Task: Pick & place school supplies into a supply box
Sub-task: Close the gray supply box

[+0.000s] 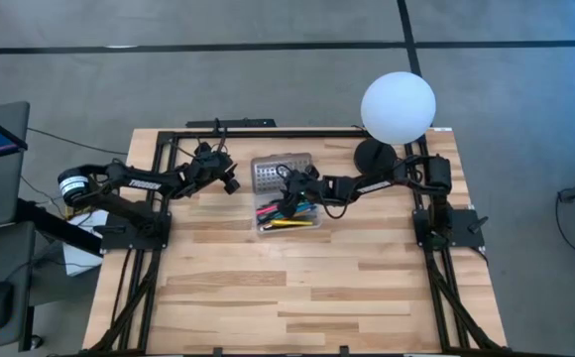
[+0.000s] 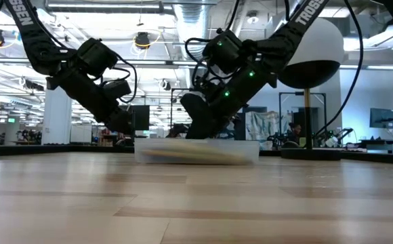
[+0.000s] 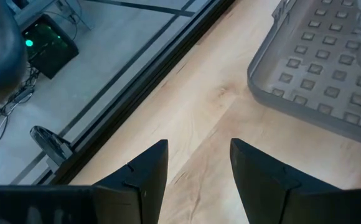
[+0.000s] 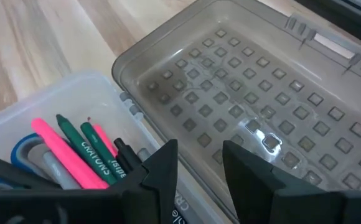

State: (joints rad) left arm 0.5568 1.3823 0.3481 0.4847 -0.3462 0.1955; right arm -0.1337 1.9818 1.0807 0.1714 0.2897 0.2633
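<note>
The clear supply box (image 1: 287, 216) lies at the table's middle and holds several pens and markers (image 4: 81, 152) in pink, green, yellow and blue. Its grey dotted lid (image 1: 281, 174) lies open flat on the table on the far side, joined at the hinge. My right gripper (image 4: 199, 155) is open and empty, low over the hinge between box and lid (image 4: 261, 106). My left gripper (image 3: 199, 155) is open and empty over bare wood just left of the lid (image 3: 330, 68). My left gripper shows low beside the box (image 2: 196, 150) in the low view, my right one over it.
A white globe lamp (image 1: 398, 107) on a black base (image 1: 375, 156) stands at the far right. A black frame rail (image 3: 137, 93) runs along the table's far edge. Bare wood (image 1: 297, 288) spreads on the near side of the box.
</note>
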